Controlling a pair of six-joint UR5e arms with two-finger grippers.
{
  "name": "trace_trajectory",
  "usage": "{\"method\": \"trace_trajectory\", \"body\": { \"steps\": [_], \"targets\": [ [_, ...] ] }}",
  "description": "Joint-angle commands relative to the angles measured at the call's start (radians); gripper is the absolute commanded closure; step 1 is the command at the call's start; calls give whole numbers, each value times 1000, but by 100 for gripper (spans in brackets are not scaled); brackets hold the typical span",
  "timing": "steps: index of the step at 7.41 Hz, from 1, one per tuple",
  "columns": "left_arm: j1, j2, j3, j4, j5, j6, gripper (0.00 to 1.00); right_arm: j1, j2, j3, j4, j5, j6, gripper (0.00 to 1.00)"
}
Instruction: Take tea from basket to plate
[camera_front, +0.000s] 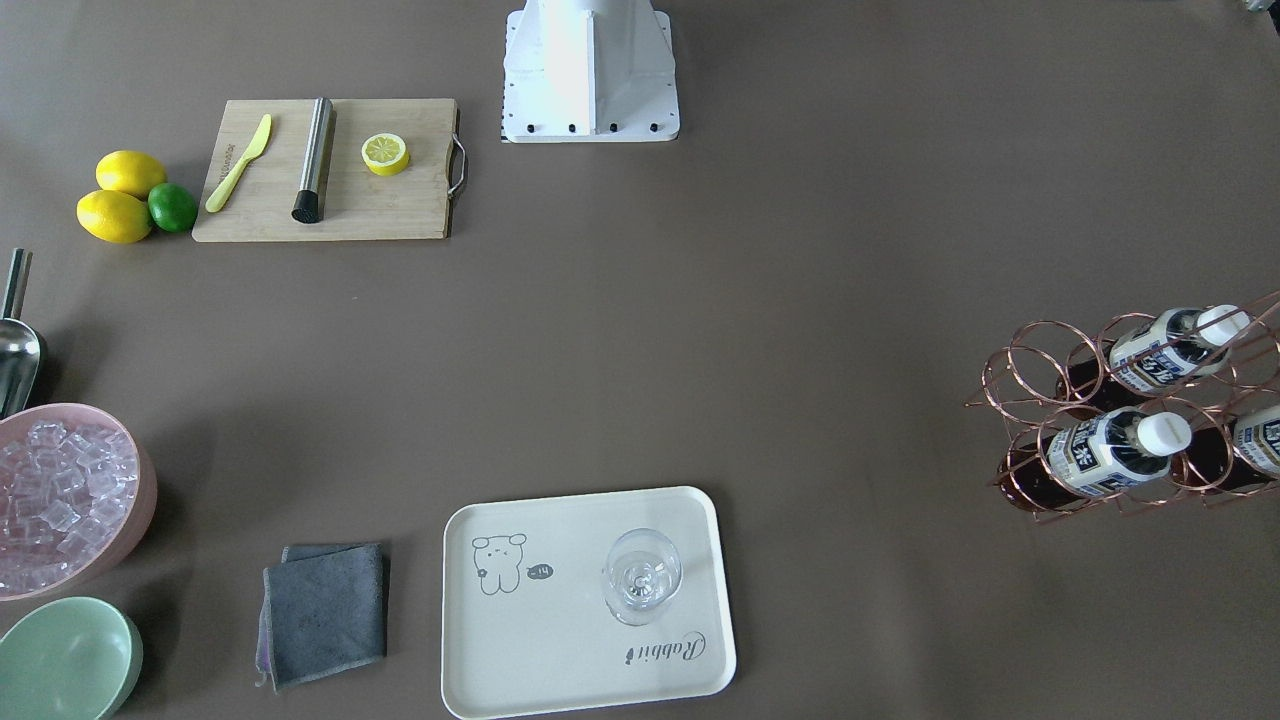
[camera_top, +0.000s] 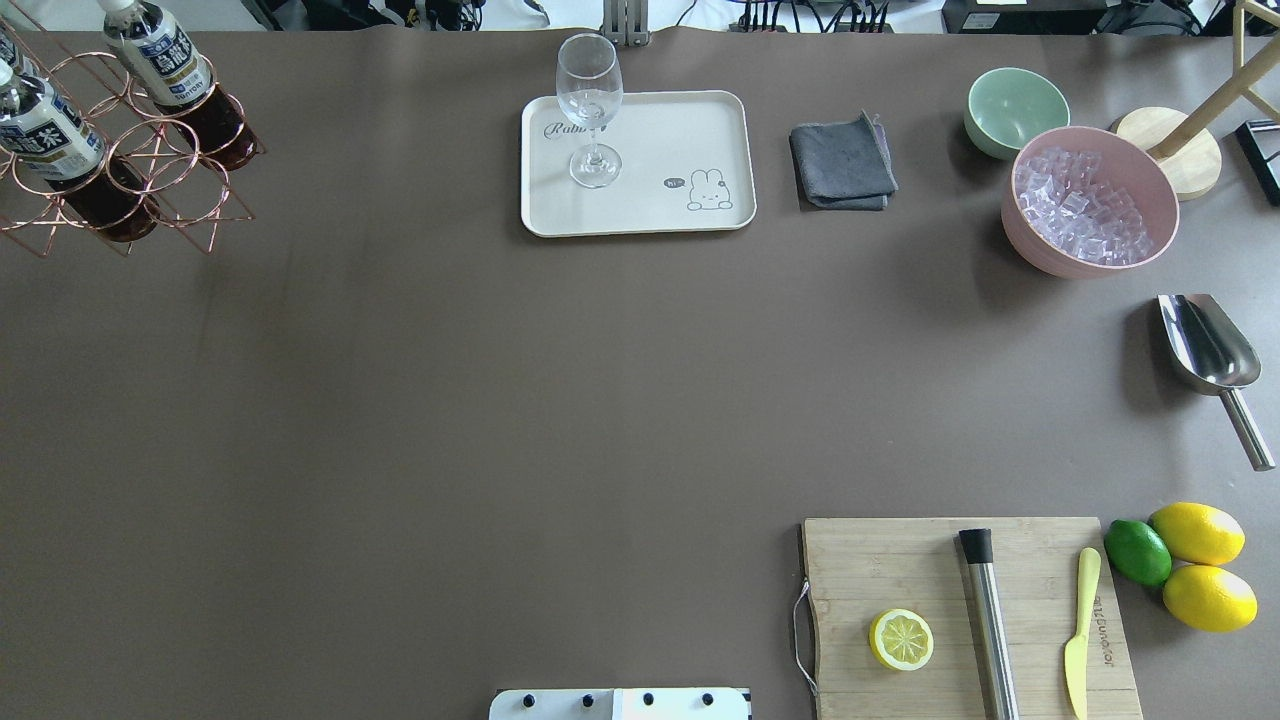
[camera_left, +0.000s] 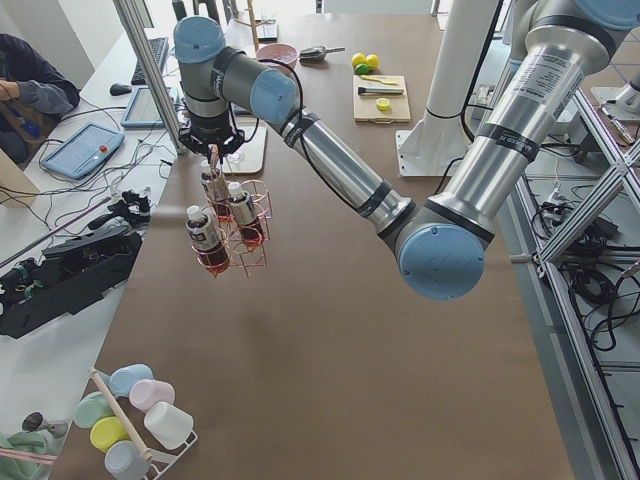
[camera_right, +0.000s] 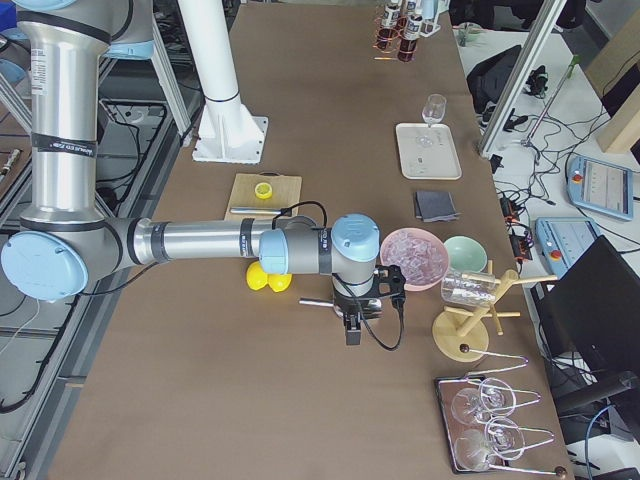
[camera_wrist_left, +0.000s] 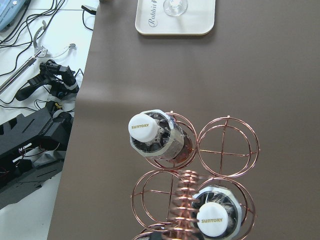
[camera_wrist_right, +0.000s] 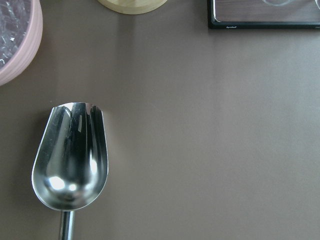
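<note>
**A:** Where is the tea?

**B:** In the rose-gold copper wire basket (camera_wrist_left: 186, 199) with ring-shaped cells and a coil-wrapped handle. Three small plastic tea bottles (camera_front: 1120, 450), dark red-brown with white screw caps and white-and-navy labels, each stand in a ring of their own. The basket is held in the air over the far left corner of the brown table.

**A:** And the plate?

**B:** The cream-white rectangular plate (camera_front: 570, 640) with rounded corners, a cartoon bear and "Rabbit" script lies at the middle of the table's far edge, well apart from the basket. No bottle is on it. A clear stemmed wine glass (camera_front: 642, 577) stands upright on it, at the end with the script.

**A:** What is the left gripper (camera_left: 212, 152) doing?

**B:** It grips the basket's handle and holds the basket and bottles up off the table. The left wrist camera looks straight down on two caps and the coil. Only the side view shows the fingers, which are closed on the handle.

**A:** The right gripper (camera_right: 352, 326)?

**B:** It is at the other end of the table, pointing down over the shiny steel scoop (camera_wrist_right: 70, 155), which lies just beside the pink bowl of ice cubes (camera_top: 1080, 268). I cannot tell how its fingers stand.
</note>
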Motion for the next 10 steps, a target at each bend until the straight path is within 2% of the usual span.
{"method": "trace_trajectory", "body": {
  "steps": [1, 3, 4, 5, 7, 9, 10],
  "targets": [
    [92, -30, -81, -1, 3, -167, 100, 3, 0, -3, 0, 3, 5, 0],
    [183, -76, -146, -2, 4, -314, 100, 1, 10, 2, 1, 12, 5, 0],
    [241, -104, -156, -2, 41, -373, 100, -8, 13, 6, 3, 28, 6, 0],
    [317, -130, -184, -2, 114, -451, 100, -23, 10, 13, 82, 83, 8, 0],
    [414, -190, -181, -2, 125, -525, 100, -45, 10, 21, 284, 152, 9, 0],
    [505, -245, -172, -2, 176, -553, 100, -162, 27, 56, 509, 185, 17, 0],
    [548, -274, -173, -2, 210, -565, 100, -195, 61, 58, 571, 209, 22, 0]
  ]
}}
